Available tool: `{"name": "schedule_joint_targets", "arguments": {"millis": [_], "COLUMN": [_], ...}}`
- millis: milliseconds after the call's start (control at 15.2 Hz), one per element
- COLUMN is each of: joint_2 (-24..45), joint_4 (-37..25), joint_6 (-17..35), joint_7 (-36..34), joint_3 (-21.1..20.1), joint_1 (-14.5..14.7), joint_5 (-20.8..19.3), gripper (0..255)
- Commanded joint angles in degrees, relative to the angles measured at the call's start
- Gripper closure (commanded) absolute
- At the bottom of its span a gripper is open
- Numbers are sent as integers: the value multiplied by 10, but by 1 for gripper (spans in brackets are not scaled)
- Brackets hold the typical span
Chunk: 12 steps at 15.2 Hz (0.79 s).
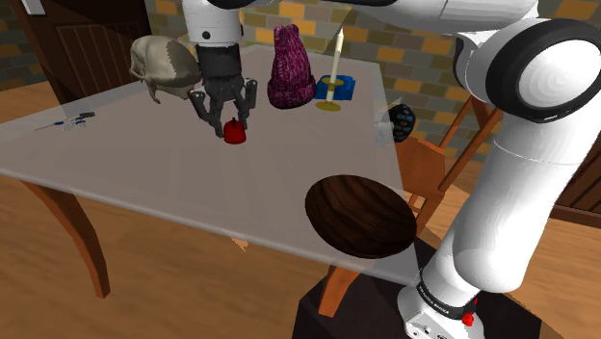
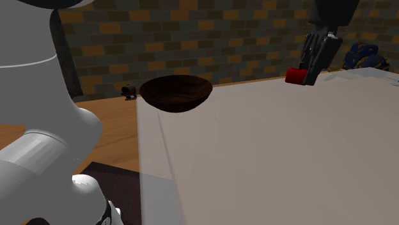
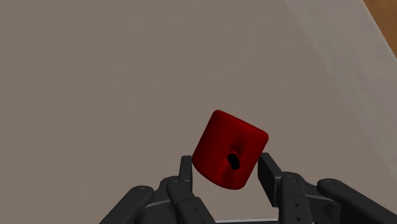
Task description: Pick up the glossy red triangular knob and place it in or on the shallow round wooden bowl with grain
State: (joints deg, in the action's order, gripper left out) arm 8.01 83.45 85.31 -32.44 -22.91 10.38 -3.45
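Observation:
The glossy red knob [image 1: 234,132] sits between the black fingers of my gripper [image 1: 229,120], which is shut on it over the middle of the grey table [image 1: 125,159]. From the wrist, the knob [image 3: 229,150] is tilted, its small hole faces the camera, and both fingers of the gripper [image 3: 227,167] press its sides. In the second exterior view the knob [image 2: 295,76] hangs at the tips of the gripper [image 2: 307,77]. The dark wooden bowl [image 1: 361,217] rests at the table's near corner by the stand, well apart from the gripper; its rounded side [image 2: 176,93] shows in the second exterior view.
At the back of the table stand a beige skull-like object [image 1: 166,65], a purple knitted cone [image 1: 290,69] and a candle in a gold holder [image 1: 335,87]. A dark patterned object [image 1: 401,121] sits at the far edge, a pen [image 1: 65,121] at the shoulder view's left.

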Motion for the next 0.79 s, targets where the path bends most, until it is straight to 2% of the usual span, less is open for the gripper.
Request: {"name": "schedule_joint_targets", "arguments": {"millis": [0,594,726], "joint_2": [5,38,-22], "joint_4": [-21,-134,-58], "joint_6": [-17,-99,-78], "joint_7": [0,-6,-2], "joint_3": [0,-4,-4], "joint_1": [1,13,1], "joint_5": [-2,-15,8], "gripper": [255,255,255]}}
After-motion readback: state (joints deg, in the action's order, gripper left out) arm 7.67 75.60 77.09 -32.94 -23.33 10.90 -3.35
